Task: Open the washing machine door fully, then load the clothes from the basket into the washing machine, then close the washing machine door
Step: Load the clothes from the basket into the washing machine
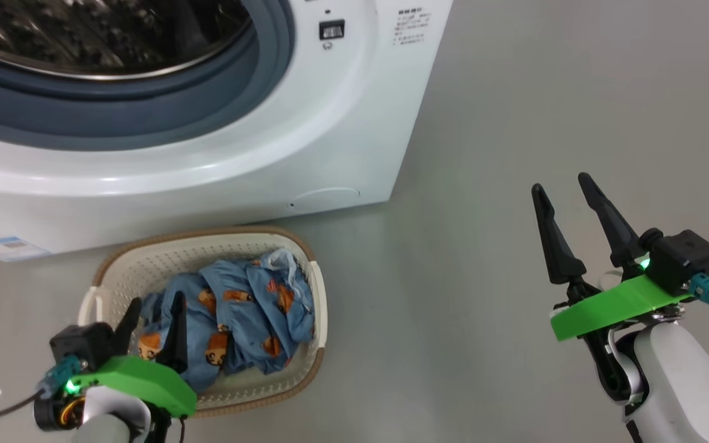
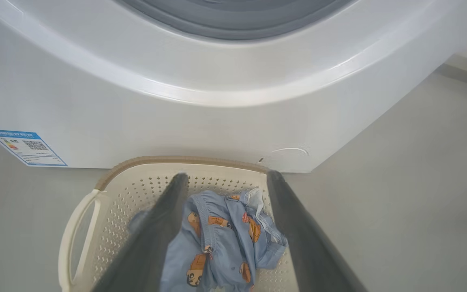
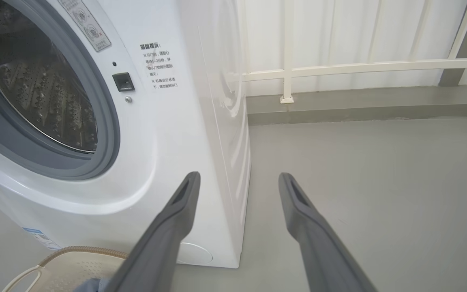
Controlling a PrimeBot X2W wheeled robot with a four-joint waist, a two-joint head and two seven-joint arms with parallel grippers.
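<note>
Clothes (image 1: 250, 307) in basket (image 1: 207, 235), just under spread left pincer (image 1: 156, 300)

Bright, even, diffuse light in all views; no hard shadows. Thin soft shadow on the matte grey floor (image 1: 545, 123) along the near base of the big white front-loading washing machine (image 1: 342, 111). Glare band across its curved glossy front in the head and left wrist views; sheen on its right side panel in the right wrist view. Steel perforated drum (image 1: 96, 31) dark, with speckled reflections. Far white curtain (image 3: 339, 32) nearly blown out. Left gripper (image 2: 227, 175) fingers (image 2: 148, 243) and right gripper (image 3: 238, 174) fingers (image 3: 322, 251) close to lens, blurred. Wrist views bow the machine's edges. Light blue printed clothes (image 2: 217, 239) sharp.
</note>
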